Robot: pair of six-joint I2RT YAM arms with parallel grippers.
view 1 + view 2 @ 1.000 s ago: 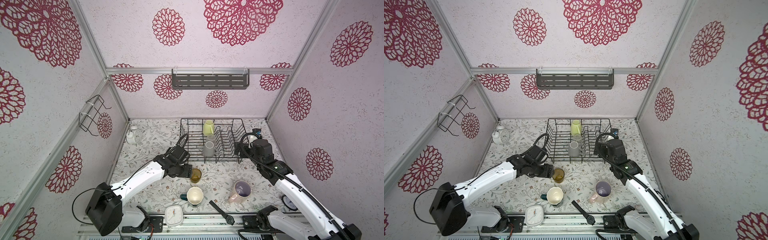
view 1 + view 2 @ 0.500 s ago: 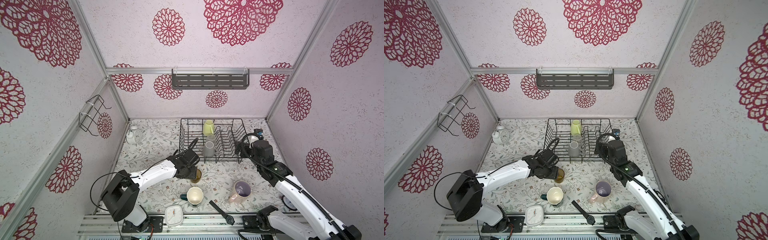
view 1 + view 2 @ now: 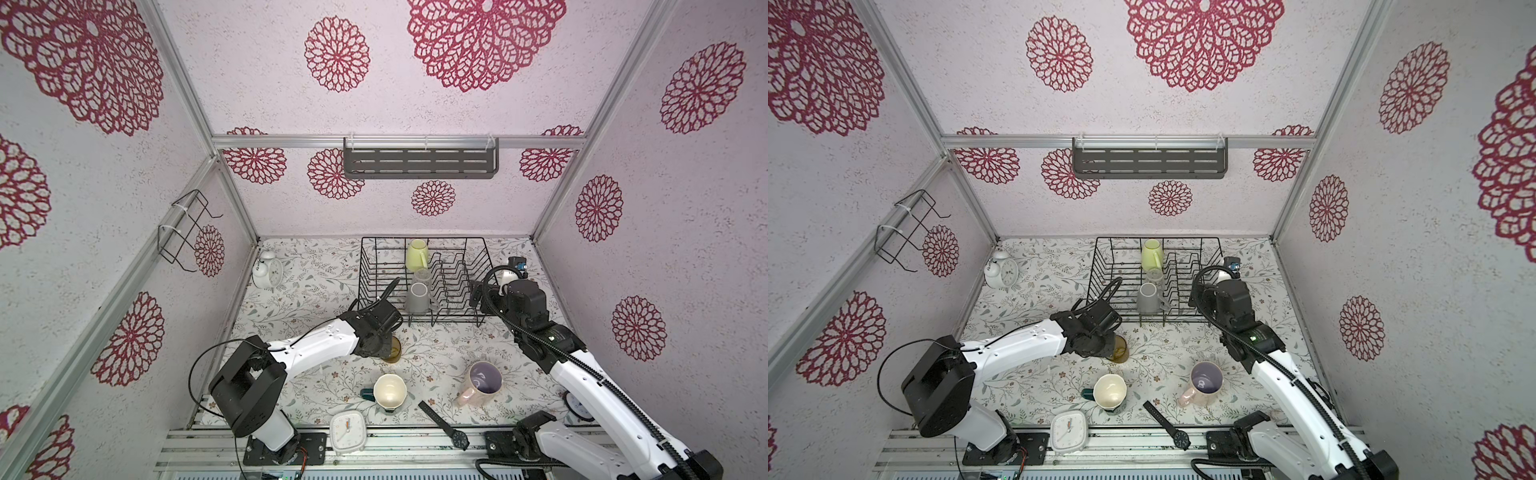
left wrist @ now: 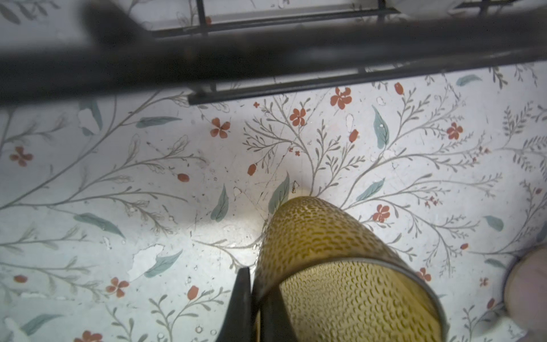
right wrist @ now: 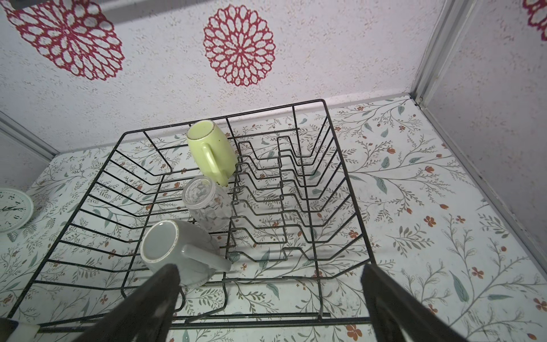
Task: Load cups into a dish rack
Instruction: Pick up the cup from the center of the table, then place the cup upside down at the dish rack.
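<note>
The amber tumbler (image 4: 340, 266) stands on the flowered table in front of the dish rack (image 3: 365, 270). My left gripper (image 4: 257, 308) is shut on its wall, one finger inside the rim and one outside; in both top views the wrist covers most of the tumbler (image 3: 395, 349). Inside the rack (image 5: 266, 110) lie a lime-green mug (image 5: 211, 148), a clear glass (image 5: 207, 204) and a grey mug (image 5: 177, 251). A teal mug (image 3: 388, 390) and a pink mug (image 3: 482, 378) stand near the front. My right gripper (image 5: 266, 296) hangs open and empty by the rack's right front corner.
A square white alarm clock (image 3: 348, 430) and a black wristwatch (image 3: 442, 424) lie at the front edge. A round white alarm clock (image 3: 266, 272) stands at the back left. A grey slotted shelf (image 3: 419, 163) and a wire holder (image 3: 183, 232) hang on the walls.
My left arm has reached right to the amber tumbler, and its jaws have closed on the tumbler's wall. The right arm has barely shifted.
</note>
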